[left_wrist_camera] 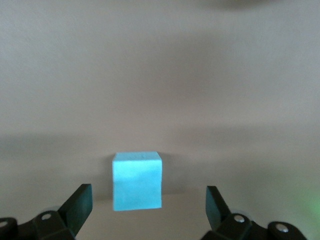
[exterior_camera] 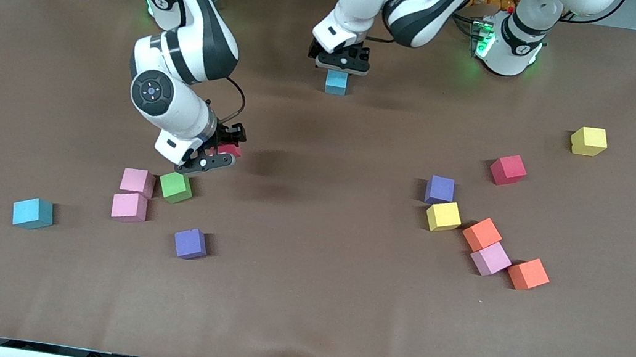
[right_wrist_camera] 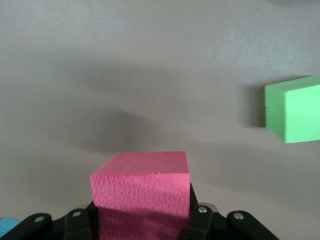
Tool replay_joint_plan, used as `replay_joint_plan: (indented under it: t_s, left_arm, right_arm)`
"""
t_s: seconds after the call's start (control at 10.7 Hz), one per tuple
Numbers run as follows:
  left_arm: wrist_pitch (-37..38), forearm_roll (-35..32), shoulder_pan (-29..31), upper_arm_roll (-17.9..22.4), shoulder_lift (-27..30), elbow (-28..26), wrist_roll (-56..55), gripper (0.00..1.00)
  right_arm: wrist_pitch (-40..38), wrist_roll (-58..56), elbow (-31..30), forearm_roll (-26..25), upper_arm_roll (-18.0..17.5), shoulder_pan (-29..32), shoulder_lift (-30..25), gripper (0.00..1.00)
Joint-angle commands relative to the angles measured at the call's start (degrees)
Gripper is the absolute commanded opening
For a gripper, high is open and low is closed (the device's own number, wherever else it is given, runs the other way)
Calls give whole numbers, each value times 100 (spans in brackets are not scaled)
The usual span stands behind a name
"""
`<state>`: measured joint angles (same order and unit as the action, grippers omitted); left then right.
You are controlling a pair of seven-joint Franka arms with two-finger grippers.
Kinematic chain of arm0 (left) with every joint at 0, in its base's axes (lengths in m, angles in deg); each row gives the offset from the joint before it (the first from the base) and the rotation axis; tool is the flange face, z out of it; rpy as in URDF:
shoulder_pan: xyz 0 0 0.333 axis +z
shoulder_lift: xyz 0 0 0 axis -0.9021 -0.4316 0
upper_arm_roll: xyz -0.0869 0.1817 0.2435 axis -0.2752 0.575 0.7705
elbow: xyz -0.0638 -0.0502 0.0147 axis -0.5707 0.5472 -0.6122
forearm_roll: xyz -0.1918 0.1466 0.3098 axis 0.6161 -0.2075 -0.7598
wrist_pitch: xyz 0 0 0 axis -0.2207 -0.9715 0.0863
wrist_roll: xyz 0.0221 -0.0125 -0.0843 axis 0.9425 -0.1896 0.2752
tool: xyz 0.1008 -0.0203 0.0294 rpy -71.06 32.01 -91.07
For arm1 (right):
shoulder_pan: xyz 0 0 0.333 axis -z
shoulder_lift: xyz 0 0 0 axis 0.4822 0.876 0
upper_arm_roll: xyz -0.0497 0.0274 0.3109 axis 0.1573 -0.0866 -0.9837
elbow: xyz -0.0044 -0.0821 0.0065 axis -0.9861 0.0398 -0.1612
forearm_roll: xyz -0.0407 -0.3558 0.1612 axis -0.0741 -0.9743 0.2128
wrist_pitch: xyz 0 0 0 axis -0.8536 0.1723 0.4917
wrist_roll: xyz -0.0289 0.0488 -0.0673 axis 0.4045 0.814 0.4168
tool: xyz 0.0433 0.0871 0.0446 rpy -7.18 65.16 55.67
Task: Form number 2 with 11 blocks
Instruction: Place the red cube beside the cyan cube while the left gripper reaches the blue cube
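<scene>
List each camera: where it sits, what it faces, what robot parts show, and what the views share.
Front view: high across the table, facing both arms' bases; shows the left gripper and right gripper.
Left wrist view: on the left wrist, looking down at the light blue block between open fingers.
Right wrist view: on the right wrist; the red block is gripped, the green block beside.
Shared: the front view also shows all three blocks.

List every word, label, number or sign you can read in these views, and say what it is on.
None can be read. The blocks, such as the light blue block under the open left gripper and the red block held in the right gripper, have plain faces. The brown table carries no print.
</scene>
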<state>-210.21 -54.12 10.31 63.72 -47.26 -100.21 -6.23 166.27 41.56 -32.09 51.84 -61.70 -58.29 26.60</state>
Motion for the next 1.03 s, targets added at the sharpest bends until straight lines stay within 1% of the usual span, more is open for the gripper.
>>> replay_joint_plan:
  t_s: [0.0, 0.19, 0.28, 0.37, 0.47, 0.56, 0.75, 0.84, 0.93]
  left_arm:
    - [655, 55, 837, -36, 633, -136, 740, 100]
    - [1121, 55, 1541, -27, 591, 66, 1189, 100]
    - [1141, 55, 1892, -27, 547, 93, 1548, 100]
    - [1141, 55, 2314, -27, 477, 93, 2161, 100]
    - [1141, 55, 2692, -27, 328, 120, 2724, 100]
    - [1141, 55, 2948, -27, 118, 216, 3034, 100]
    - [1150, 38, 3152, -1, -304, 374, 3335, 100]
    - [1193, -119, 3292, 8, -506, 505, 3554, 100]
    - [1281, -460, 3485, -1, -648, 681, 3652, 100]
  right_arm:
    - [417, 774, -363, 9, 48, -533, -158, 18]
    - [759, 1337, -363, 9, 57, -1007, -27, 18]
    - [926, 1566, -363, 0, 57, -1297, 53, 18]
    - [1041, 1464, -354, -165, 49, -1378, 132, 18]
    - [1034, 1028, -363, -559, 31, -1388, 115, 18]
    - [999, 327, -450, -580, 22, -1422, 72, 17]
    - [981, -1718, -661, -589, 22, -1397, -8, 17]
    - [972, -2433, -775, -580, 5, -1344, -69, 17]
    - [972, -3144, -898, -589, 5, -1344, -139, 17]
